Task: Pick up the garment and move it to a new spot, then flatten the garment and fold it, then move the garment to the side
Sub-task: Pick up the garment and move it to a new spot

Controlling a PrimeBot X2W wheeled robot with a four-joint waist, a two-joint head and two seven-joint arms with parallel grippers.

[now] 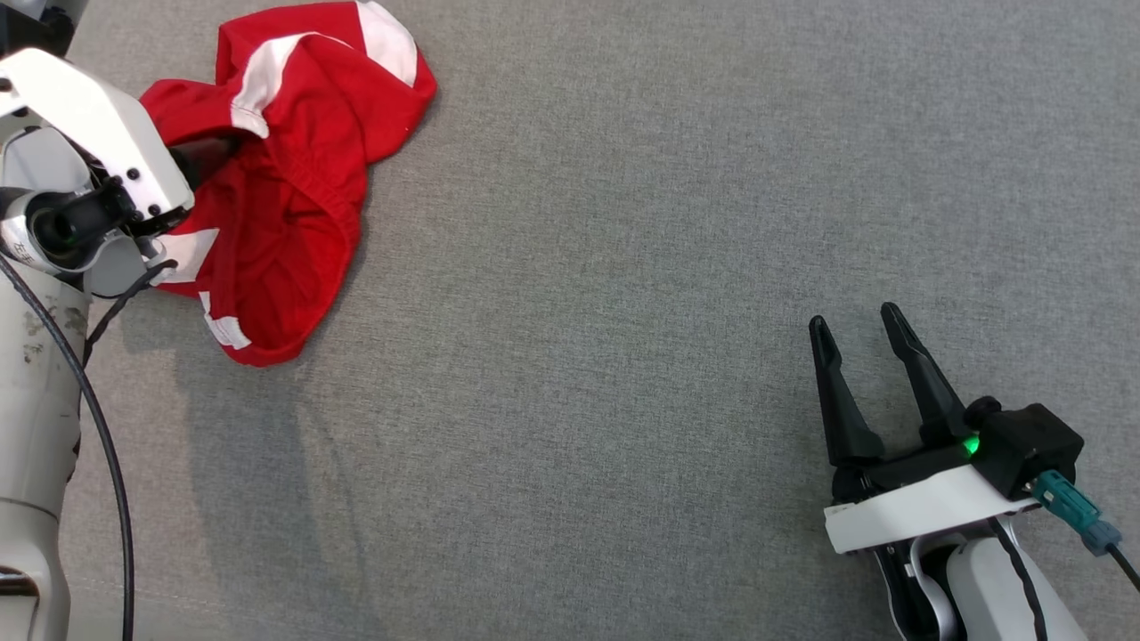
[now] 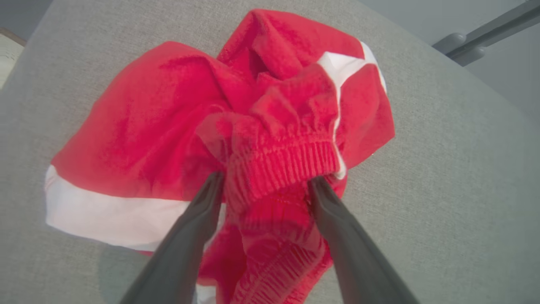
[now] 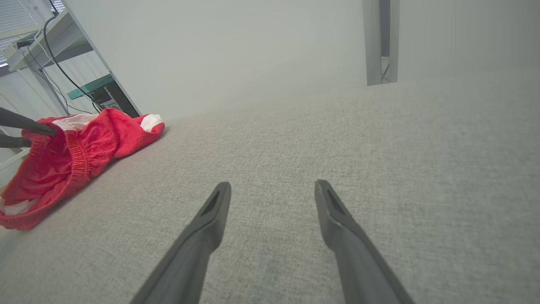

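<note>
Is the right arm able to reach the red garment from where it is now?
Perhaps, though far: only bare grey surface lies between the right arm and the garment. The left arm has its open jaws astride the waistband.

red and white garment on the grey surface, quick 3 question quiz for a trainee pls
1. True or false: the right gripper holds the crumpled red garment with white stripes.
2. What lies between the fingers of the left gripper? A) a metal zip B) the ribbed elastic waistband C) a plastic hanger
3. Fill in: in the head view the garment lies at the upper ____.
Key: 1 false; 2 B; 3 left.
</note>
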